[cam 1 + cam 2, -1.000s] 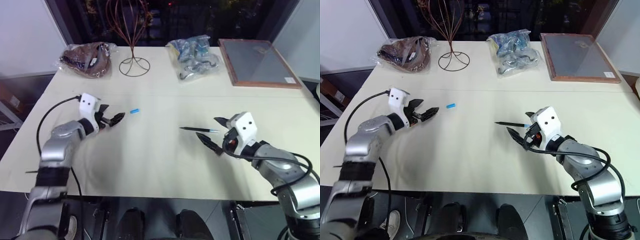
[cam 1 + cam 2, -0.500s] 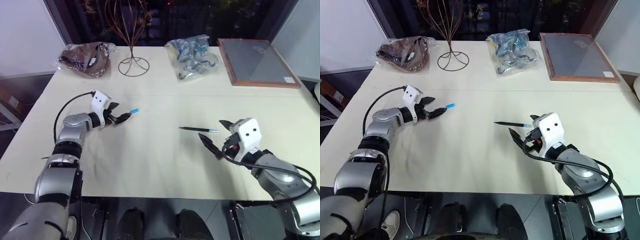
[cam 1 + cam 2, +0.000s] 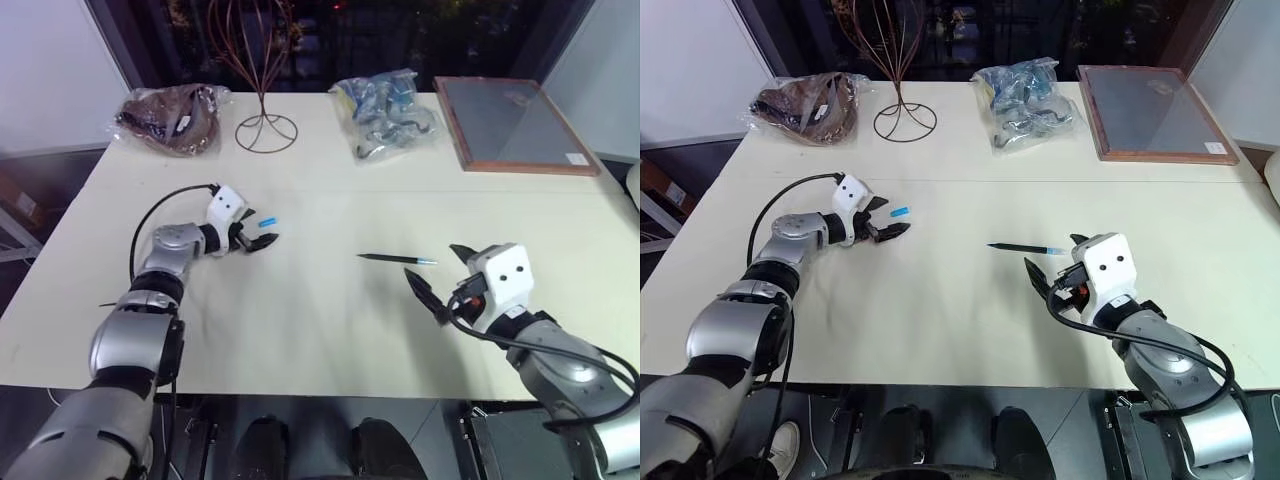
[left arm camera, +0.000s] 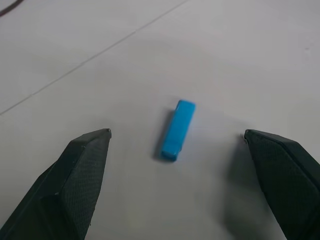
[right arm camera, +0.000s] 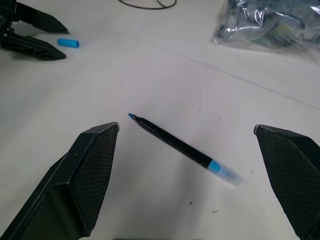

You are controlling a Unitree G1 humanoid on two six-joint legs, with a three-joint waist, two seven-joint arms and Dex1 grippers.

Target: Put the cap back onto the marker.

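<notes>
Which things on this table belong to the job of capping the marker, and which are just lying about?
For the job: cap, marker, left gripper open near the cap, right gripper open near the marker.

Lying about: wire stand, brown bag, blue bag, framed board.

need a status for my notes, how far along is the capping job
Early stage. Done: nothing is joined; the cap lies loose on the table, apart from the marker, which is uncapped. In hand: the left end effector is open with the cap lying just ahead of its fingers, not gripped. The right end effector is open, facing the marker. Left: grasp both and push the cap on.
</notes>
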